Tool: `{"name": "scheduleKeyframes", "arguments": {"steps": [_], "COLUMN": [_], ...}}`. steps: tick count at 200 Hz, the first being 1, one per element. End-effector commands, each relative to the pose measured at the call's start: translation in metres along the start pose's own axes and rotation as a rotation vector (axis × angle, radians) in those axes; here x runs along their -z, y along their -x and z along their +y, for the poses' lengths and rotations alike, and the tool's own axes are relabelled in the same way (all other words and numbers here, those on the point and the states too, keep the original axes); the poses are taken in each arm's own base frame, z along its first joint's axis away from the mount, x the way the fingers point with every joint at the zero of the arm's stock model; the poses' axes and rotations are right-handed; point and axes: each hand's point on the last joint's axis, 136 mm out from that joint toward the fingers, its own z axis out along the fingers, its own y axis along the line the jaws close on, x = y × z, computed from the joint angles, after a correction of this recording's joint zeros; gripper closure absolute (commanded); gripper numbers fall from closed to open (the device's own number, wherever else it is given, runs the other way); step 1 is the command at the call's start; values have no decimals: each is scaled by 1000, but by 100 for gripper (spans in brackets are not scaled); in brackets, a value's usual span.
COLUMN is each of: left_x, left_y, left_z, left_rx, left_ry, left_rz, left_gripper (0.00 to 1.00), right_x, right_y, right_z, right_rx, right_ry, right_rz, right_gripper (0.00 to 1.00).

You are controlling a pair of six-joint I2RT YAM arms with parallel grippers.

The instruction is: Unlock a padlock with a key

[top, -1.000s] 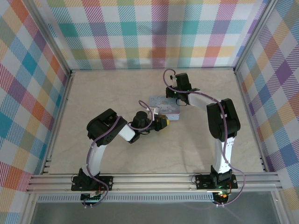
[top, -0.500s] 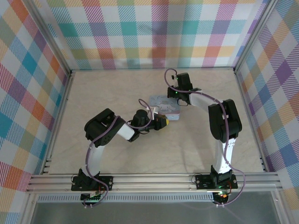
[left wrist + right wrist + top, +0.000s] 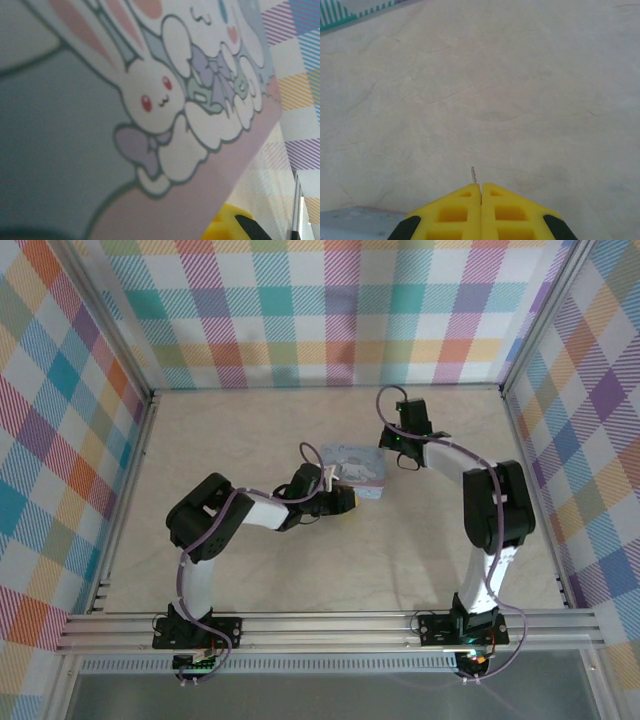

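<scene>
The key (image 3: pixel 473 173) is pinched blade-forward in the closed right tool (image 3: pixel 480 186) over the bench (image 3: pixel 520 75), presumably for insertion. The left tool (image 3: pixel 343 499) is held at the tin's (image 3: pixel 355 466) near edge, likely to steady it. Its state and the padlock's position cannot be told.

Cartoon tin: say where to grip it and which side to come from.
Probably the long side walls of the cartoon tin, from above: it lies flat, lid up, so only its walls offer opposing faces. Go for its right end; the left gripper crowds the near left edge.

Right claw (image 3: pixel 480 186) shifted away from tin (image 3: pixel 355 465).
</scene>
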Motion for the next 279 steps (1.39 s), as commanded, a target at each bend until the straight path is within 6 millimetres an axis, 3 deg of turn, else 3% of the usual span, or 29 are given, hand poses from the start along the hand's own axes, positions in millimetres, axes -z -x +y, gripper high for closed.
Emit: {"name": "scheduleKeyframes", "arguments": {"steps": [1, 95, 161, 199, 231, 279], "left_x": [7, 17, 23, 24, 23, 26], "left_y": [-18, 9, 17, 22, 27, 38], "left_z": [26, -7, -17, -20, -26, -34], "left_rx": [114, 152, 160, 161, 178, 193], "left_ry": [130, 129, 112, 109, 97, 82], "left_rz": [99, 104, 84, 69, 59, 30], "left_gripper": [89, 88, 88, 88, 88, 88], "right_x": [30, 129, 215, 255, 264, 241], "right_y": [13, -34, -39, -39, -43, -61], "right_z": [10, 45, 78, 85, 82, 60], "right_rx": [-58, -184, -140, -123, -179, -382], "right_ry": [66, 415, 699, 799, 842, 819], "right_rz": [-69, -86, -181, -261, -290, -278], "right_gripper": [100, 100, 100, 100, 100, 100]}}
